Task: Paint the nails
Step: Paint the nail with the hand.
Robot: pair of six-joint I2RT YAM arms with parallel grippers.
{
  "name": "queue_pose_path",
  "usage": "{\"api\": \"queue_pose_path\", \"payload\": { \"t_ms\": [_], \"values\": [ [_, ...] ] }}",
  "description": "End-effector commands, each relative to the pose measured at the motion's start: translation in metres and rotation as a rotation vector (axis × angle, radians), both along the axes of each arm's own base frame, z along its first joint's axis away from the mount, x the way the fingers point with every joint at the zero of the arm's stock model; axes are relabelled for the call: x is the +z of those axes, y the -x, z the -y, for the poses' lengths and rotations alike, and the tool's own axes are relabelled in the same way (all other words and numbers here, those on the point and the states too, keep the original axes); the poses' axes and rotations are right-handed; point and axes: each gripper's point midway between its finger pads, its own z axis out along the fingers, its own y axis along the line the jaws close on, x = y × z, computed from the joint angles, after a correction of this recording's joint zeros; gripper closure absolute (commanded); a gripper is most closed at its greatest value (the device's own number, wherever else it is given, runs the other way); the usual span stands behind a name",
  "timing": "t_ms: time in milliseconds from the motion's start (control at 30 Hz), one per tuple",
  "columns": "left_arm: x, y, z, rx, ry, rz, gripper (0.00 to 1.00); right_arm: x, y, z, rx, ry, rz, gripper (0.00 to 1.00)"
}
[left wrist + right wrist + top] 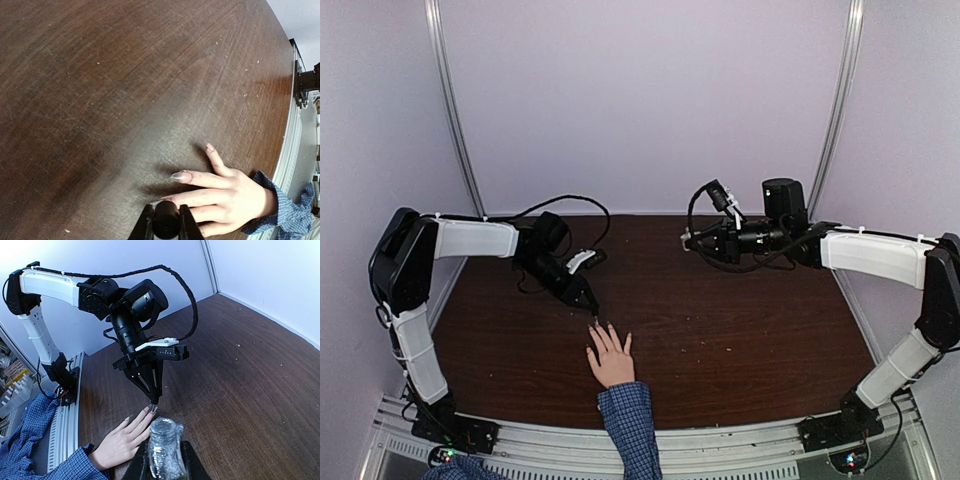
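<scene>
Left tool [154, 400] gripping black cap [165, 225] at nails [181, 176], right tool [163, 468] gripping bottle [162, 440]

Even bright light; soft shadows; wrist views warped, foreground blurred.

Dark wooden table [740, 330], flecked with pale specks, enclosed by white walls [640, 100].

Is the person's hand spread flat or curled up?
Spread: the hand lies palm down on the table, fingers apart.
</scene>
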Motion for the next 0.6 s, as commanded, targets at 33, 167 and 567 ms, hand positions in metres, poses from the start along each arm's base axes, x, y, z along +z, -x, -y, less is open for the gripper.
{"api": "queue_pose_path", "payload": {
  "t_ms": [33,167,567],
  "values": [
    [-0.0022,-0.0057,0.0041,-0.009,-0.005,0.015,1.0,0.0064,-0.0023,-0.0003,0.007,-0.025,0.015,1.0],
    [-0.0036,-0.004,0.0038,-0.014,-0.007,0.01,1.0,0.0061,-0.0024,-0.0006,0.008,-0.026,0.015,1.0],
    [-0.0073,-0.0065,-0.0011,-0.001,-0.038,0.016,1.0,0.0061,-0.0024,-0.0005,0.008,-0.026,0.015,1.0]
  ]
}}
